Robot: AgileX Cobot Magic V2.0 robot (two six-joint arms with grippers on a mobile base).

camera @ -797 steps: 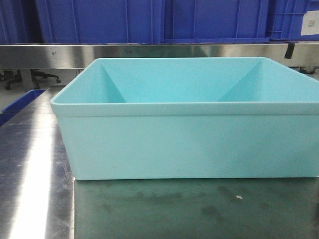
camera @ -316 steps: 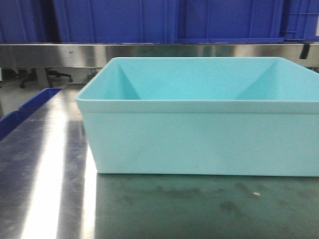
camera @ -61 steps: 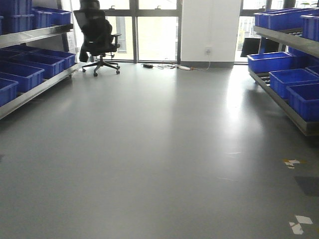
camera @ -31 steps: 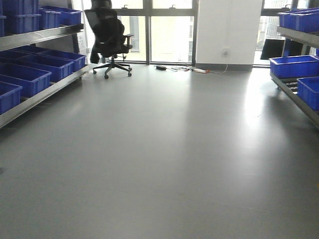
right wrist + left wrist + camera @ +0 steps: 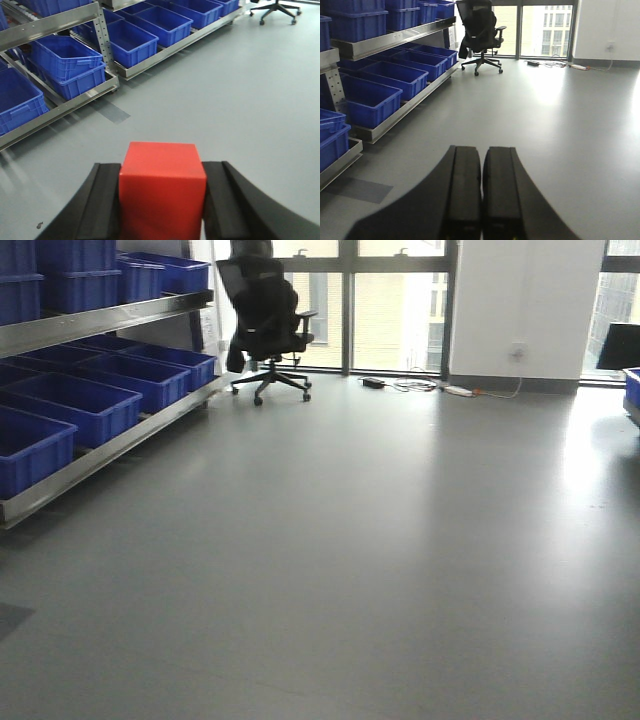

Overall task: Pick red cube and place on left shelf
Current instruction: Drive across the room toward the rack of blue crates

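The red cube (image 5: 162,192) fills the gap between the black fingers of my right gripper (image 5: 161,167), which is shut on its two sides above the grey floor. The left shelf (image 5: 95,318), steel-railed with deep-blue crates (image 5: 75,405), runs along the left of the front view. In the right wrist view the left shelf (image 5: 52,22) lies ahead and to the left of the cube, a stretch of floor away. My left gripper (image 5: 482,150) is shut with nothing in it, and the left shelf (image 5: 395,40) stands to its left.
A black office chair (image 5: 265,320) stands by the windows at the shelf's far end. A power strip and cable (image 5: 445,388) lie along the back wall. A dark patch (image 5: 112,112) marks the floor beside the shelf foot. A blue crate (image 5: 633,390) shows at the right edge.
The front view has swung left: the left shelf and chair have slid rightward and grown, and the right-hand shelf has almost left the view. Seconds ago it faced a turquoise tub.
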